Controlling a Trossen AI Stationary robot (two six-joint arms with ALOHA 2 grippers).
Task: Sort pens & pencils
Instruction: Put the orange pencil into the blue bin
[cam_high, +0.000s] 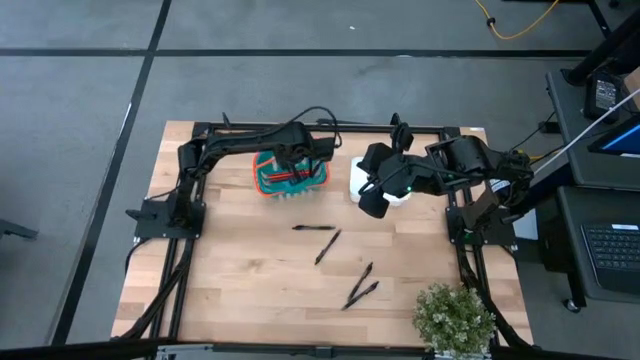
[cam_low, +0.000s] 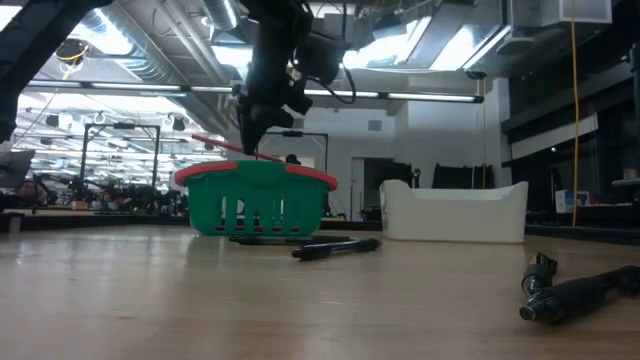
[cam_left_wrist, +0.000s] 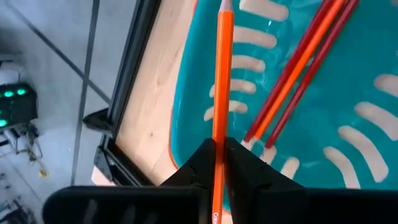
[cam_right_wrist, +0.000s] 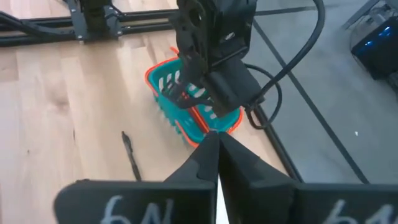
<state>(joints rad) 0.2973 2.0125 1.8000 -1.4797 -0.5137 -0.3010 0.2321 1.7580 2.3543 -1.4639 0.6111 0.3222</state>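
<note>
Tabletop (cam_high: 240, 290): pale wood planks, framed by a dark rail; both arms worked along its far edge.

Teal basket (cam_high: 290, 176), orange-rimmed, stood near the middle of the far edge. White bin (cam_high: 358, 177) sat just beside it, toward the right side. A small green plant (cam_high: 454, 317) occupied the near right corner.

Left gripper (cam_left_wrist: 219, 163) hung over the teal basket, fingers (cam_left_wrist: 249, 171) clenched on one pencil (cam_left_wrist: 221, 81). The pencil was pinched close to one end, most of its length reaching out over the basket's floor. Three more pencils (cam_left_wrist: 292, 74) already lay inside the basket, side by side.

Right gripper (cam_right_wrist: 217, 155) waited above the white bin, fingers pressed together on nothing visible.

Pens (cam_high: 340, 265): four counted from above, black, lying loose on the tabletop between centre and the near right corner. One pair (cam_high: 360, 288) looked crossed or touching; the other two lay close to each other nearer the centre.

Handling judgement: pencils are light, rigid and thin, and probably smooth enough to roll, so a grip near mid-length would balance better than the end pinch seen here. Pens likely slightly thicker and equally stiff; take each across the barrel at mid-length. The crossed pair may need the upper one lifted first.
</note>
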